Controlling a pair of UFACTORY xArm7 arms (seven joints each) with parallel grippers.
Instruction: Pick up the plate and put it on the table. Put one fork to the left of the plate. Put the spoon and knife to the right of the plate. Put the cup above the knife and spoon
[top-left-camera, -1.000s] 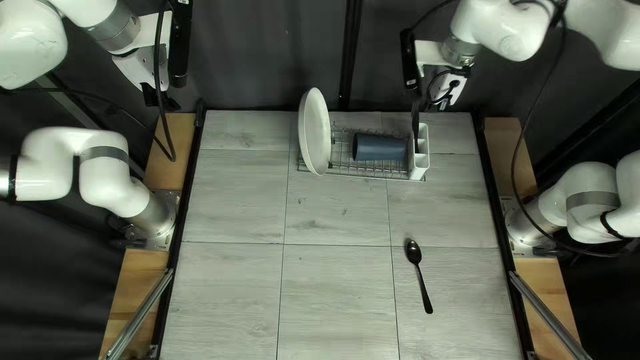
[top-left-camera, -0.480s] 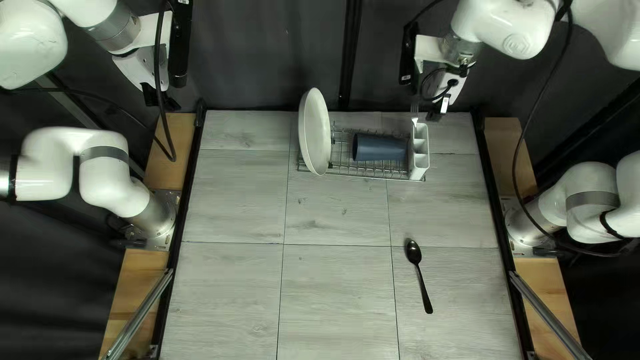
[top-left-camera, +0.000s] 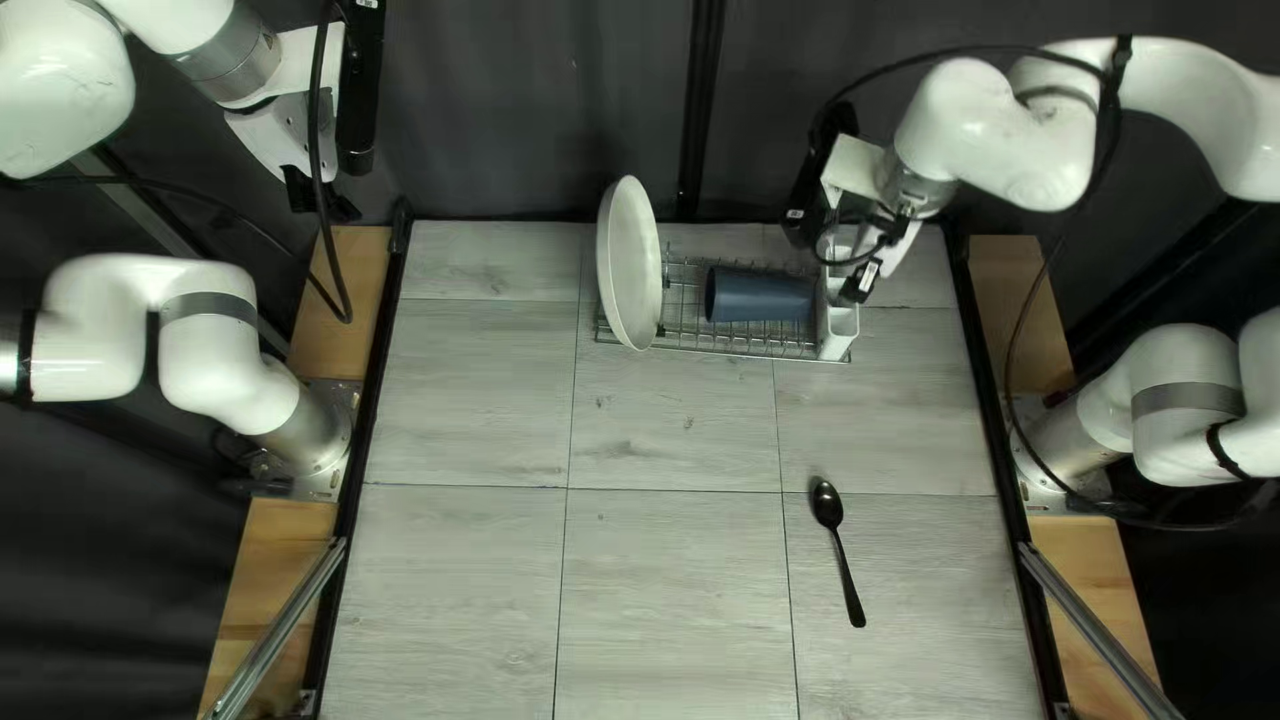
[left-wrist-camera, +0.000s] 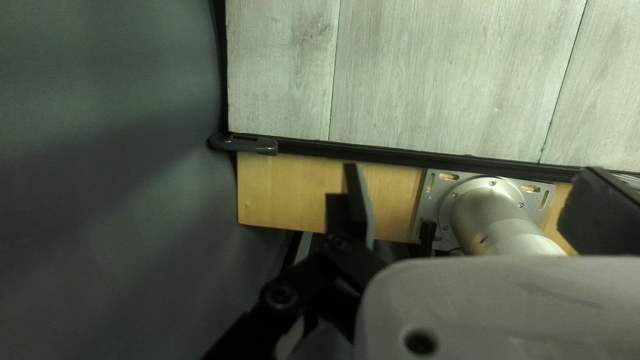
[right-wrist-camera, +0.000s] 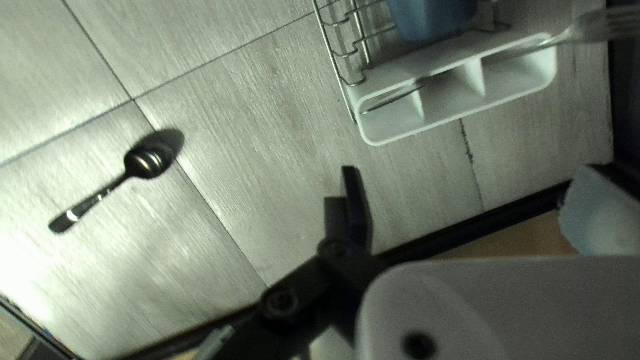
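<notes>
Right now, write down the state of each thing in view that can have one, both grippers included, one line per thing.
Plate: on edge in the rack.
Cup: on its side in the rack.
Fork: tines up, in an end compartment of the cutlery holder.
Spoon: lying on the table.
Left gripper: open, holding nothing.
Right gripper: open, holding nothing.

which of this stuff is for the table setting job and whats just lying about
For the job:
plate, standing on edge
cup, on its side
black spoon, out on the table
fork
thin utensil, possibly the knife, can't tell

Not named in the job:
wire rack, holding plate and cup
white caddy, holding fork and thin utensil
dark curtain
</notes>
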